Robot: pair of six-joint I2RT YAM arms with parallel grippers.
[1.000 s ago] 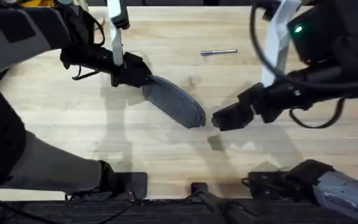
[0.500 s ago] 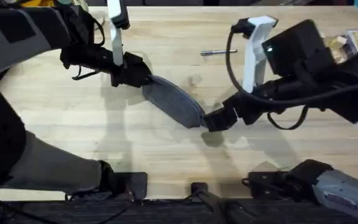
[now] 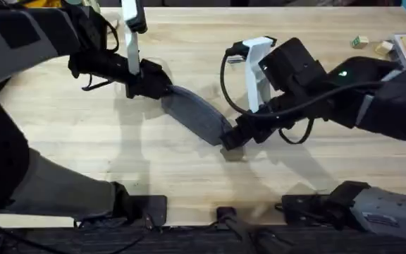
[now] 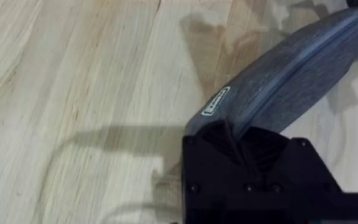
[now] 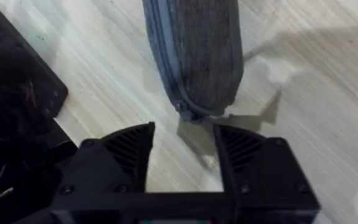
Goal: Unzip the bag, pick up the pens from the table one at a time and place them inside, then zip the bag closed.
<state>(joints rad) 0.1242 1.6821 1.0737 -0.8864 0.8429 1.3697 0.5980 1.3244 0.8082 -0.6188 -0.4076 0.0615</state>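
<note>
Closing in over the last second, the right end effector (image 3: 232,139) now brackets the bag's (image 3: 196,114) near end, fingers apart, likely seeking the zipper pull. Across it, the left end effector (image 3: 162,89) stays clamped on the far end, mid-tabletop (image 3: 83,148).

My two arms, mostly black

Black ribbed fingers (image 5: 129,155), white wrist bracket (image 3: 258,70), looping black cable (image 3: 225,81), green light (image 3: 342,73), grey base (image 3: 379,208).
</note>
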